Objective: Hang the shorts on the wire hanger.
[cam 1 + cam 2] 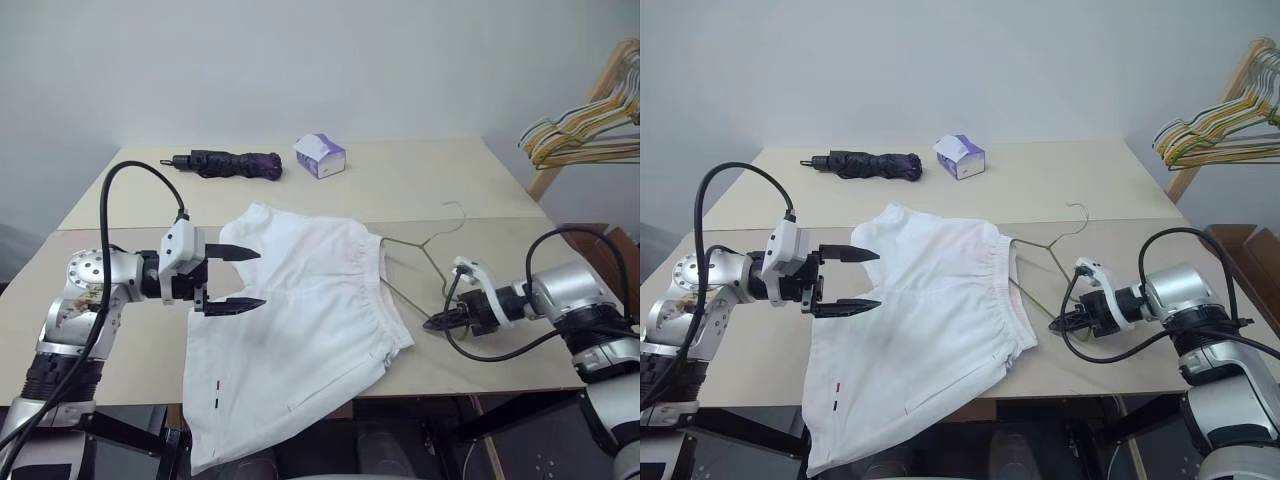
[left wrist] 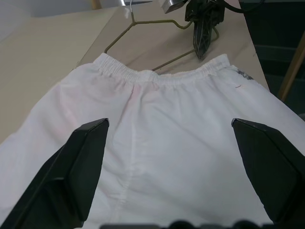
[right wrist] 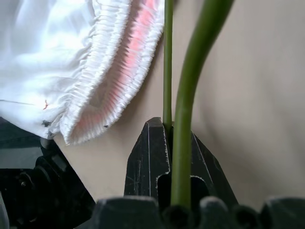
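Observation:
The white shorts [image 1: 300, 310] lie spread on the table [image 1: 480, 190], waistband to the right, one leg hanging over the front edge. The thin wire hanger [image 1: 424, 242] lies flat just right of the waistband, one side tucked under it and its hook pointing to the back. My right gripper [image 1: 432, 322] is shut on the hanger's near corner; in the right wrist view the wire [image 3: 183, 119] runs up between the closed fingers [image 3: 147, 157] beside the gathered waistband [image 3: 114, 62]. My left gripper [image 1: 258, 278] hovers open over the shorts' left part, pointing right.
A folded dark umbrella [image 1: 228, 163] and a small white-and-purple tissue box [image 1: 321, 155] sit at the back of the table. A bunch of coloured hangers [image 1: 585, 130] hangs on a wooden rack at the far right.

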